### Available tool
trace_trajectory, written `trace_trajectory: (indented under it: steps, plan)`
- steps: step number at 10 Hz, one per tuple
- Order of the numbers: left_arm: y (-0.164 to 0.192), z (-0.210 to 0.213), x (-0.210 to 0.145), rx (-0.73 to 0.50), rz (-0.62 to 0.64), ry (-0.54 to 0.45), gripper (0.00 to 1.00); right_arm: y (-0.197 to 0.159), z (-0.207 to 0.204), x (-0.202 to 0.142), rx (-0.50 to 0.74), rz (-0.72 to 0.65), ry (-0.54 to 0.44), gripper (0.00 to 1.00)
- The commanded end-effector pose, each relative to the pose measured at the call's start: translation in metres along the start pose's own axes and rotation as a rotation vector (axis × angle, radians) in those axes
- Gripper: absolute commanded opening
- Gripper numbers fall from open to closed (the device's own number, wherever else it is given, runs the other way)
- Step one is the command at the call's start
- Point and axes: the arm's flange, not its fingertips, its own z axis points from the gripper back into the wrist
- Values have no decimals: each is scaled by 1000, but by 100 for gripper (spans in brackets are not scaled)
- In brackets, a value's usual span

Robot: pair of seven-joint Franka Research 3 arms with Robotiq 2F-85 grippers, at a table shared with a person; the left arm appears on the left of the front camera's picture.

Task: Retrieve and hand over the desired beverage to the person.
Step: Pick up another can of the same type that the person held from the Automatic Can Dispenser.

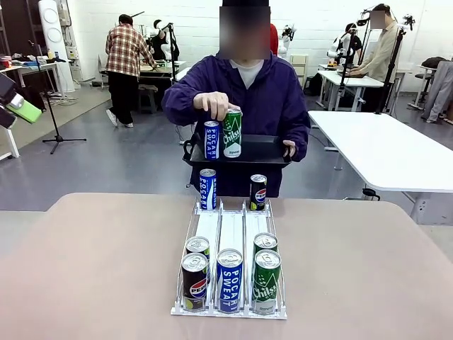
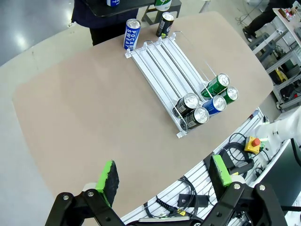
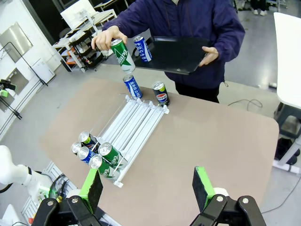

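Across the table the person (image 1: 248,92) holds a black tray (image 1: 262,150) in one hand. Their other hand (image 1: 212,105) grips a green Chilsung can (image 1: 232,133) in the air beside a blue Pocari can (image 1: 211,139) standing on the tray. A white three-lane rack (image 1: 231,230) lies mid-table. At its near end stand a Pepsi can (image 1: 195,281), a Pocari Sweat can (image 1: 229,280) and a Chilsung can (image 1: 266,281), with two more cans behind. A Pocari can (image 1: 207,188) and a Pepsi can (image 1: 258,192) stand at its far end. My left gripper (image 2: 164,176) and right gripper (image 3: 148,186) hover open and empty, high above the table's near side.
The tan table (image 1: 92,262) has bare surface on both sides of the rack. A white table (image 1: 382,149) stands at the far right. Other people work at benches in the background. Cables and a red stop button (image 2: 254,141) lie below the table's near edge.
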Motion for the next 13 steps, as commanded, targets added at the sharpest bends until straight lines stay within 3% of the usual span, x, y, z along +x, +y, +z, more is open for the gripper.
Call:
trace_trajectory:
  steps: [1,13]
  plan:
    - [1,0,-1,6,-12,7,100,0,-2,-1,30,9,-8,100]
    - [1,0,-1,6,-12,7,100,0,-2,-1,30,9,-8,100]
